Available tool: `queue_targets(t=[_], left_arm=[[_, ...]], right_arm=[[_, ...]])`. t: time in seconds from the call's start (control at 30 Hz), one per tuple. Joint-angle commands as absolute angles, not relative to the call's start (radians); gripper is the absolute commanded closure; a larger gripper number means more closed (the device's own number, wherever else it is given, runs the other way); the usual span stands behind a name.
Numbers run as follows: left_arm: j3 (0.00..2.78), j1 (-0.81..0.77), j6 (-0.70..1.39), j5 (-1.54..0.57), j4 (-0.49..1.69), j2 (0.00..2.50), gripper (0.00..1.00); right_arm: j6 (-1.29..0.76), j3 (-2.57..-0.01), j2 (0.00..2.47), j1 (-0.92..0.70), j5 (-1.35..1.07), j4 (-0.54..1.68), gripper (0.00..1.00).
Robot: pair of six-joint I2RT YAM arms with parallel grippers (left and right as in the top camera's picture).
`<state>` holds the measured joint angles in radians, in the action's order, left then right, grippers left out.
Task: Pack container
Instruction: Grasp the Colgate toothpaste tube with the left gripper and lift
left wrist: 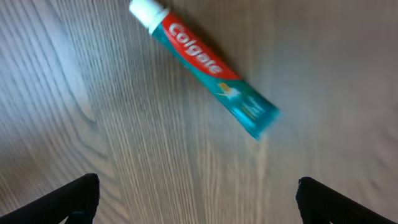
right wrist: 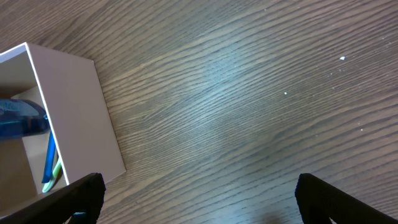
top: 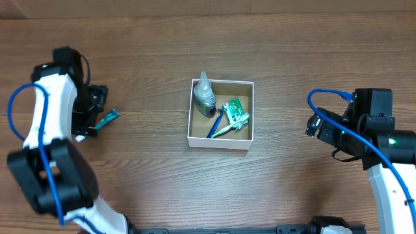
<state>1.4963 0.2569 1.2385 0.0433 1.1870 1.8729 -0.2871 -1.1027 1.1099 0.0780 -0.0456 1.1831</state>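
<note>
The container (top: 220, 143) is a small square box with white walls and a brown inside, at the table's middle. It holds a small clear bottle (top: 204, 96), a green packet (top: 234, 108) and toothbrushes (top: 221, 127). Its white wall also shows at the left of the right wrist view (right wrist: 74, 112). A red and teal Colgate toothpaste tube (left wrist: 205, 65) lies on the table at the far left (top: 107, 119). My left gripper (left wrist: 198, 199) is open above the table beside the tube, empty. My right gripper (right wrist: 199, 202) is open and empty, to the right of the container.
The wooden table (top: 292, 58) stretches around the container. Blue cables run along both arms (top: 338, 123).
</note>
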Motion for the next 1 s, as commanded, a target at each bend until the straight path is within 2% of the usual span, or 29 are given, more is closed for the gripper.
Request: queue_targets(t=[0.0, 0.17, 0.37, 0.63, 0.83, 0.97], left_arm=[[1.489, 0.263, 1.306, 0.036, 1.172, 1.984, 0.00], [1.489, 0.278, 1.332, 0.042, 1.118, 2.098, 0.00], [1.489, 0.329, 1.333, 0.139, 1.113, 2.104, 0.00], [1.486, 0.354, 1.340, 0.168, 1.079, 2.104, 0.00], [1.382, 0.354, 1.338, 0.167, 0.948, 2.106, 0.00], [1.360, 0.353, 1.257, 0.167, 0.891, 2.106, 0.00]], right_arm=[[-0.280, -1.102, 1.108, 0.080, -0.047, 1.180, 0.00], [-0.280, -1.102, 1.108, 0.080, -0.047, 1.180, 0.00], [-0.280, -1.102, 1.108, 0.080, -0.047, 1.180, 0.00], [-0.280, -1.102, 1.128, 0.080, -0.047, 1.180, 0.00], [-0.280, -1.102, 1.129, 0.080, -0.047, 1.180, 0.00], [-0.280, -1.102, 1.129, 0.080, -0.047, 1.180, 0.00]])
